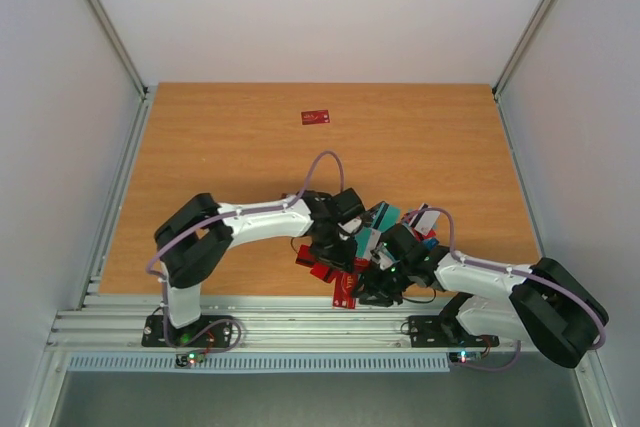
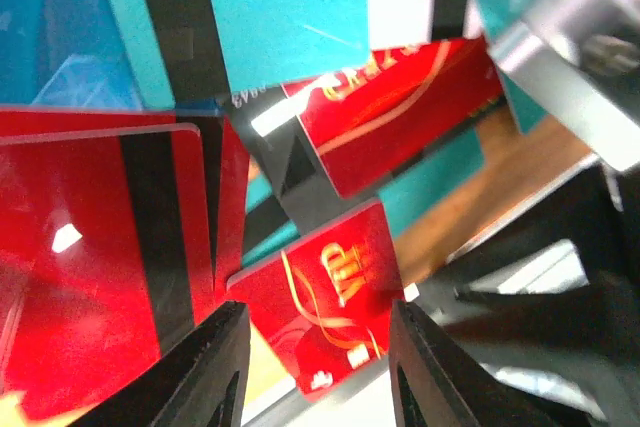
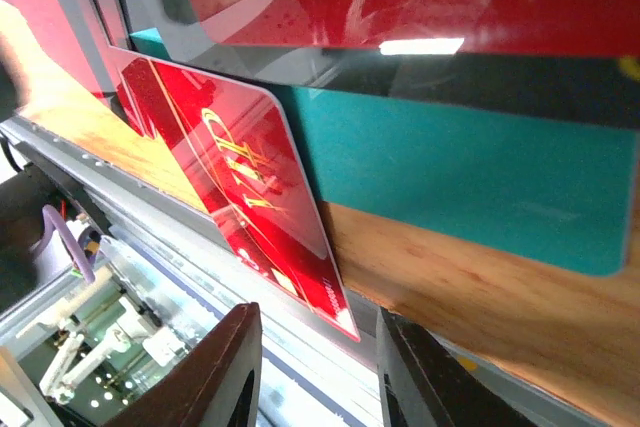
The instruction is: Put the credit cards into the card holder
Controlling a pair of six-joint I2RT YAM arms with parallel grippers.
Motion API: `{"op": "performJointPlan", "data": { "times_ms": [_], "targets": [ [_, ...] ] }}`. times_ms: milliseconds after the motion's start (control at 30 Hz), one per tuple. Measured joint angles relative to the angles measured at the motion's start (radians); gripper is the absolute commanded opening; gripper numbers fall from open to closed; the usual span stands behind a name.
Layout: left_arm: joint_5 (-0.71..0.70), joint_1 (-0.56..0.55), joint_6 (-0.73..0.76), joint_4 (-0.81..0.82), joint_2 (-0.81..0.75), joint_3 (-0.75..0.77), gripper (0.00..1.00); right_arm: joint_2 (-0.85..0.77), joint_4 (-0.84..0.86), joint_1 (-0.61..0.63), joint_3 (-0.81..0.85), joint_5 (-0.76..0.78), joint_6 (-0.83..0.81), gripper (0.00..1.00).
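Note:
A heap of credit cards (image 1: 345, 252), red and teal, lies at the table's front edge, between both arms. One red card with gold lettering (image 2: 335, 287) sticks out over that edge (image 3: 240, 177). My left gripper (image 2: 318, 312) is open, its fingers either side of this card's lower corner. My right gripper (image 3: 315, 315) is open too, with the same card's overhanging corner between its fingers. A red card with a dark stripe (image 2: 100, 247) and teal cards (image 2: 280, 7) lie close by. A single red card (image 1: 315, 116) sits far back. The card holder is not visible.
A metal rail (image 1: 300, 312) runs along the table's front edge, right under the overhanging card. White walls close in the wooden table (image 1: 220, 147) on three sides. The two wrists (image 1: 360, 257) are close to each other above the heap.

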Motion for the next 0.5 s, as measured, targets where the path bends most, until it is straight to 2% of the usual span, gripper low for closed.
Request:
{"op": "performJointPlan", "data": {
  "times_ms": [233, 500],
  "targets": [
    [-0.018, 0.0, 0.0, -0.051, -0.161, -0.06, 0.4, 0.0, 0.034, 0.0, -0.021, -0.024, -0.012, 0.42],
    [0.03, 0.0, -0.009, -0.029, -0.149, -0.209, 0.33, 0.06, 0.161, 0.0, -0.036, -0.087, -0.024, 0.42]
  ]
}}
